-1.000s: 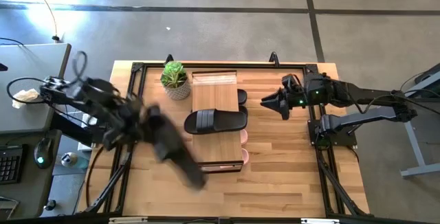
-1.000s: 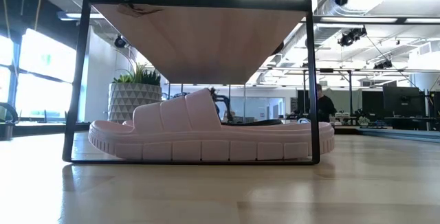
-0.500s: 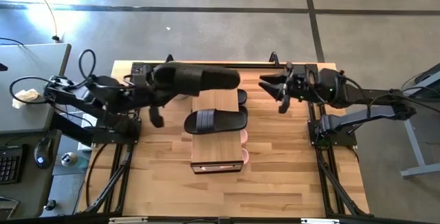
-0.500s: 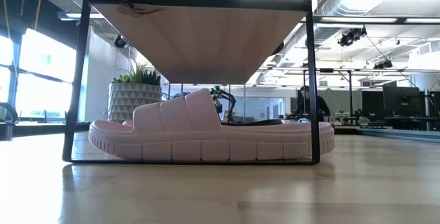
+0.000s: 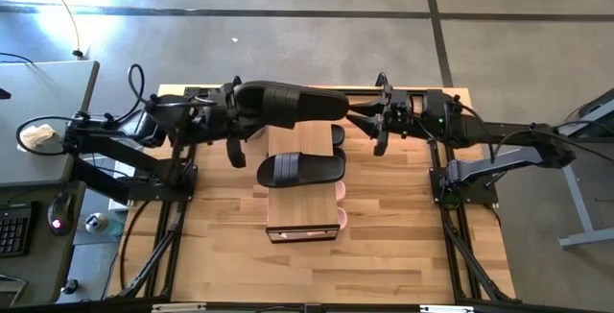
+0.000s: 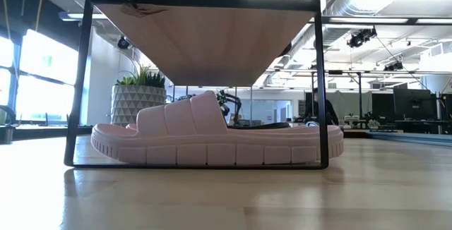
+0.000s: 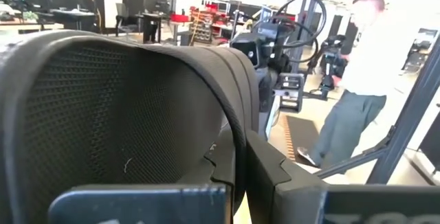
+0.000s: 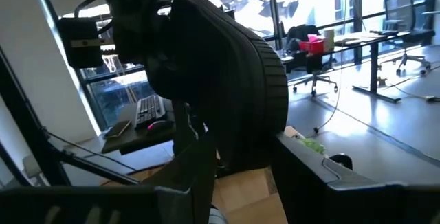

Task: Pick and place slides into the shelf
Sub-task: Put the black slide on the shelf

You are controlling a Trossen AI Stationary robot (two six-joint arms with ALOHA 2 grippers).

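Holding a black slide [image 5: 288,102], left gripper [image 5: 233,111], right gripper [image 5: 363,119] at its heel

A pale pink slide [image 6: 212,137] lies on the shelf's [image 6: 205,36] lower tier.

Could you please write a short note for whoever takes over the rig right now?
Left tool: shut on a black slide, held in the air over the far end of the shelf.
Right tool: open, its fingers on either side of that slide's free end, as the right wrist view shows; looks like a handover, not yet gripped.
Placed: one black slide lying across the shelf's top plank; a pale pink slide on the lower tier. Further black and pink edges stick out from under the plank.
Left: finish the transfer and place the held slide. A potted plant stands beside the shelf.
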